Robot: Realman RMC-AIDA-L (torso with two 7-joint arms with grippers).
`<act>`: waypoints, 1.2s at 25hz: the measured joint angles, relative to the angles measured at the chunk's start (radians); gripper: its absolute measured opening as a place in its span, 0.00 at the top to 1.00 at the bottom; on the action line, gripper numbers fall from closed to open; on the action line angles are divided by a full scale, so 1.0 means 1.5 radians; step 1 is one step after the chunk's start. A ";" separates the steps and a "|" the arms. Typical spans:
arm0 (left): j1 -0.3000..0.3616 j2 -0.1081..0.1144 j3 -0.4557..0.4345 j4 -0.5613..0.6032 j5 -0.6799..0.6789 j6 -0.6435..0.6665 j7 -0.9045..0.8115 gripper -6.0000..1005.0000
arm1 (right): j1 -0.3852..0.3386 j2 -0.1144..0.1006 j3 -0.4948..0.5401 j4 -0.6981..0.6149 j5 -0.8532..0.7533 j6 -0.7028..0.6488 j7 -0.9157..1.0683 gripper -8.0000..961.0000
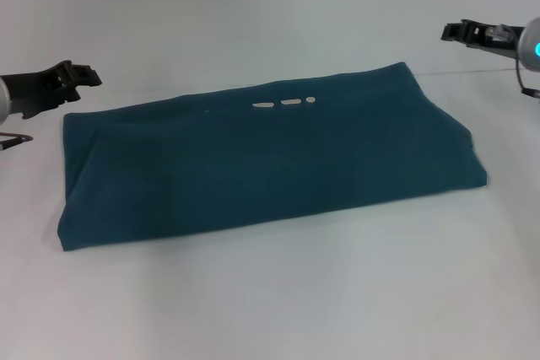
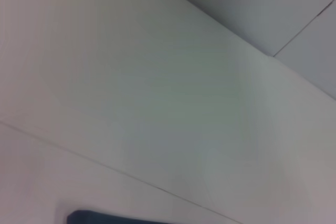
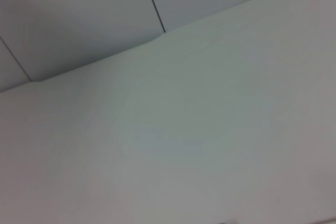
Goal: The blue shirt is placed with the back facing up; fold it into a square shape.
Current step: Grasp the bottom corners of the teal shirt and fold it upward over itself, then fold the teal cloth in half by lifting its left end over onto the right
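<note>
The blue shirt lies on the white table, folded into a long flat rectangle that runs from left to right. A few small white marks show near its far edge. My left gripper hovers beside the shirt's far left corner, apart from the cloth and holding nothing. My right gripper is up at the far right, beyond the shirt's far right corner, also apart and holding nothing. A sliver of the shirt shows in the left wrist view. The right wrist view shows the table and the floor beyond it.
The table's far edge and a tiled floor show in the wrist views. A thin cable lies at the left edge near my left arm. Bare table surface surrounds the shirt on all sides.
</note>
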 joint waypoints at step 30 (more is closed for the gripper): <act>0.244 -0.042 -0.108 0.007 -0.276 0.341 0.060 0.19 | -0.302 -0.005 0.075 -0.151 0.304 -0.646 -0.116 0.27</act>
